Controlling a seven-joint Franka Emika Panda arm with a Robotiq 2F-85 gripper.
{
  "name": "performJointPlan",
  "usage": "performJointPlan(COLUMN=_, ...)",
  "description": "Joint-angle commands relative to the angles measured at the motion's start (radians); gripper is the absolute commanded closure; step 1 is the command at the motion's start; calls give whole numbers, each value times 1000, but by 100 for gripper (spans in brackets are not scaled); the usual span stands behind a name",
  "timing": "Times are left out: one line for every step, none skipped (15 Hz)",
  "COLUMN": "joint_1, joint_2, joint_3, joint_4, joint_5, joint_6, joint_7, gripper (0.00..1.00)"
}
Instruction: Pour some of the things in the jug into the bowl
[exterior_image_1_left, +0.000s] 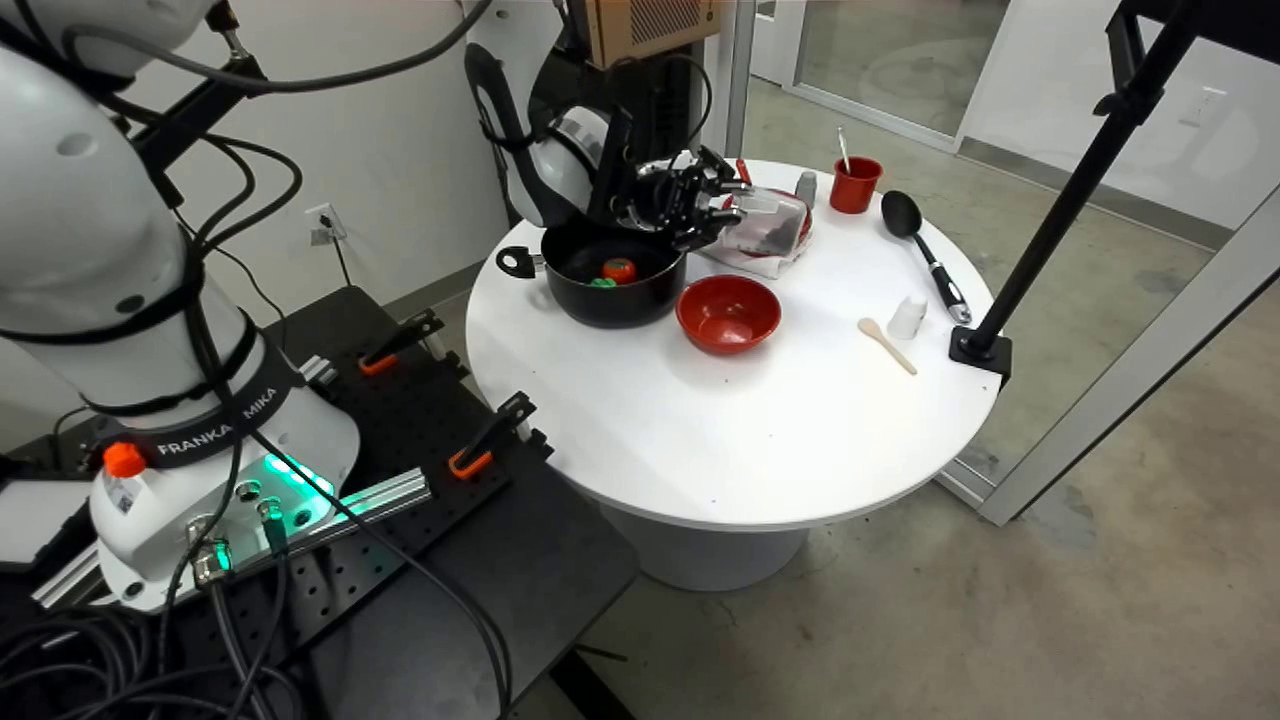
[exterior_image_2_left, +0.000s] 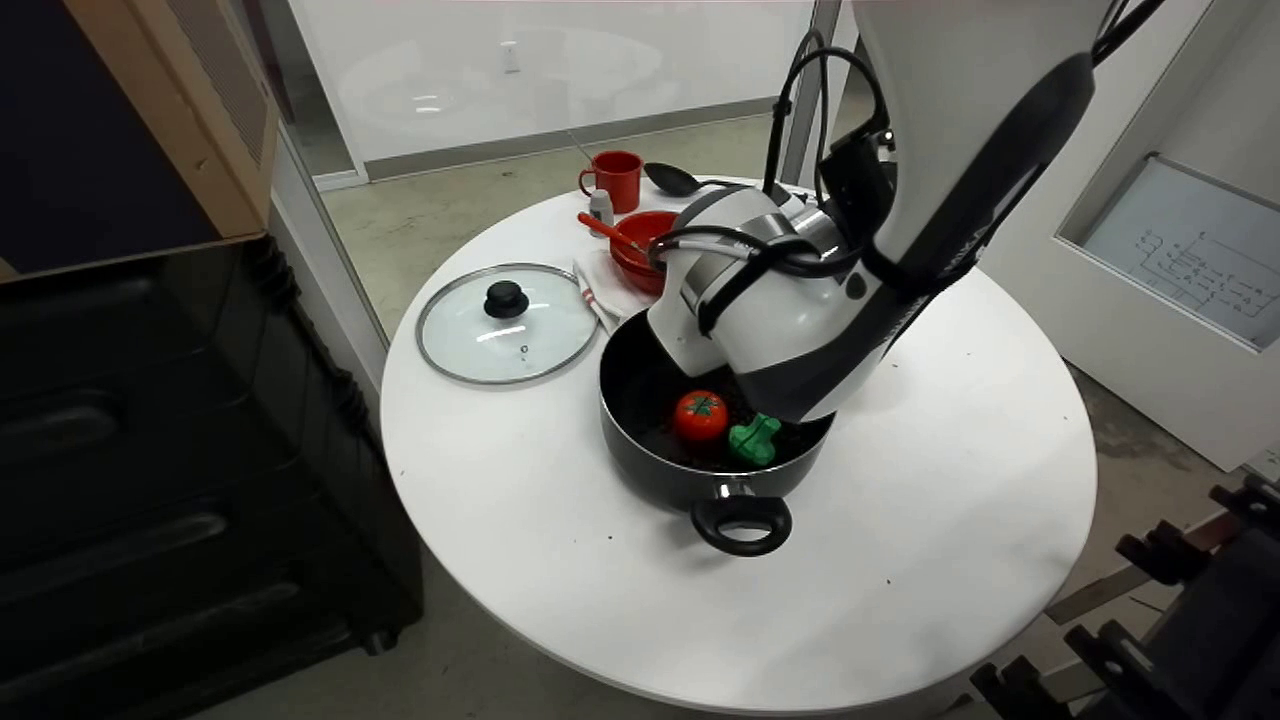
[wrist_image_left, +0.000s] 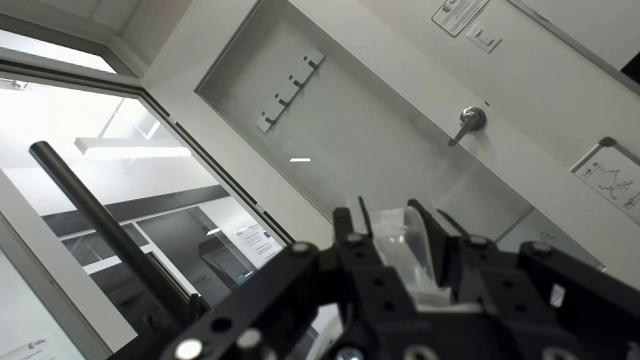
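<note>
Whitish jug (exterior_image_1_left: 770, 222) pinched in my claw (exterior_image_1_left: 740, 200), I had the red bowl (exterior_image_1_left: 728, 315) lower down, couldn't tell if straight underneath tbh.

Jug (exterior_image_1_left: 765, 218): small, whitish, see-through, dark patch showing low in it; held in gripper (wrist_image_left: 392, 220), exact tilt hard to tell. Red bowl (exterior_image_1_left: 728, 315): round, glossy, upright on table (exterior_image_1_left: 690, 440), just beside black pot (exterior_image_1_left: 612, 306). Second bowl (exterior_image_2_left: 632, 268): also red, beside or on white cloth (exterior_image_2_left: 604, 284), cannot tell which; partly hidden in both exterior views.
</note>
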Motion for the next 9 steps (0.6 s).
performJointPlan(joint_1=4, joint_2=68, joint_3=-18, joint_4=84, joint_5=-30, joint_6=-36, joint_7=-12, gripper=93)
performJointPlan(joint_1=6, joint_2=80, joint_3=-22, joint_4=95, joint_5=-42, joint_6=-31, joint_7=-16, gripper=93)
performJointPlan(joint_1=6, joint_2=88, joint_3=-24, joint_4=103, joint_5=-54, joint_6=-24, joint_7=-27, gripper=93)
performJointPlan(joint_1=6, joint_2=96, joint_3=-23, joint_4=109, joint_5=-70, joint_6=-15, joint_7=-37, gripper=93)
performJointPlan(joint_1=10, joint_2=104, joint_3=-24, joint_4=115, joint_5=-85, joint_6=-15, joint_7=-38, gripper=93)
performJointPlan(joint_1=12, joint_2=112, joint_3=-24, joint_4=122, joint_5=-98, joint_6=-16, joint_7=-40, gripper=93)
performJointPlan(joint_1=15, joint_2=119, joint_3=-24, joint_4=127, joint_5=-113, joint_6=-18, joint_7=-42, gripper=93)
performJointPlan(joint_1=16, joint_2=125, joint_3=-24, joint_4=132, joint_5=-126, joint_6=-19, joint_7=-45, gripper=93)
performJointPlan(joint_1=18, joint_2=130, joint_3=-24, joint_4=137, joint_5=-136, joint_6=-21, joint_7=-45, gripper=93)
